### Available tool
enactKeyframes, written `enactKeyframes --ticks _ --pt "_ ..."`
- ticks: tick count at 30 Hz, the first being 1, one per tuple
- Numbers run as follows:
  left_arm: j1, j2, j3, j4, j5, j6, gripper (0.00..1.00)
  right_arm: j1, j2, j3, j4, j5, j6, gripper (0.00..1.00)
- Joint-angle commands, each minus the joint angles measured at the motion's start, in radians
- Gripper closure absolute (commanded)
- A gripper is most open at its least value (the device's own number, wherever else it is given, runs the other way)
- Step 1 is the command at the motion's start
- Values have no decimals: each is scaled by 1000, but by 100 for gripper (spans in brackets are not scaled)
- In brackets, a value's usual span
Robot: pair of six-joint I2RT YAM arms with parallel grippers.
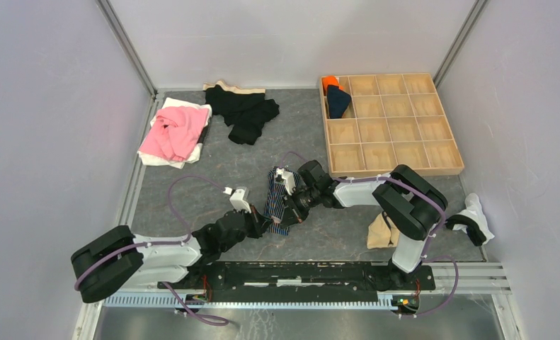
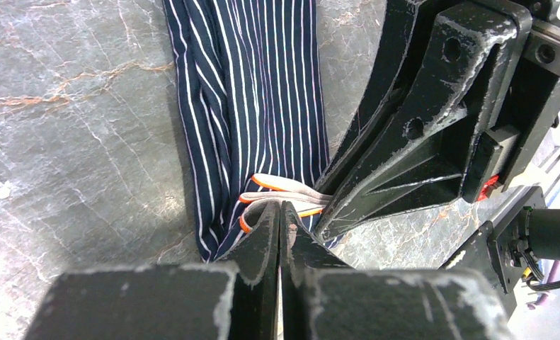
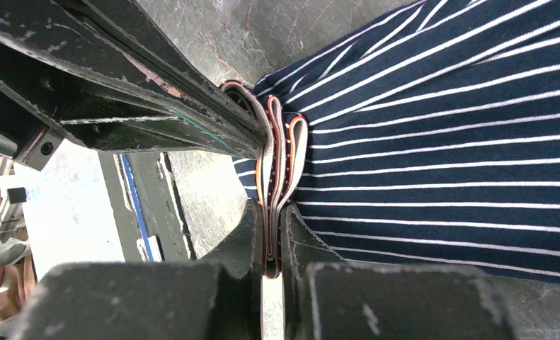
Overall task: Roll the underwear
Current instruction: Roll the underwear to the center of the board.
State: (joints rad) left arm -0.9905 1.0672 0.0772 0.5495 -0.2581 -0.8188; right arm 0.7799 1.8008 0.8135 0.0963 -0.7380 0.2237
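Observation:
The navy striped underwear lies folded into a long narrow strip on the grey table between the two arms. Its grey and orange waistband is bunched in layers at the near end. My right gripper is shut on those waistband layers, and it reaches in from the right. My left gripper is shut, with no cloth seen between its fingers. Its tips press against the waistband at the strip's near end. The striped cloth stretches away flat beyond both grippers.
A wooden compartment tray stands at the back right with orange and navy rolls in two neighbouring cells at one corner. A pink garment and black garments lie at the back left. A tan piece and white briefs lie right.

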Motion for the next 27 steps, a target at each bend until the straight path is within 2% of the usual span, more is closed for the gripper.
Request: enactKeyframes --ticks 1,12,20,24,27 --pt "-2 55 12 104 0 -43 98 -13 28 -35 -74 150 -52 95" --pt "-2 141 13 99 -65 -51 98 -12 19 -44 -76 153 -53 92" --pt "-2 235 -19 140 -98 -83 98 -11 -44 -48 -77 150 -69 74" --pt "-2 283 -22 168 -91 -83 98 -12 -79 -47 -85 165 -76 55" --pt "-2 320 -24 200 -82 -83 98 -11 -104 -57 -86 183 -73 50"
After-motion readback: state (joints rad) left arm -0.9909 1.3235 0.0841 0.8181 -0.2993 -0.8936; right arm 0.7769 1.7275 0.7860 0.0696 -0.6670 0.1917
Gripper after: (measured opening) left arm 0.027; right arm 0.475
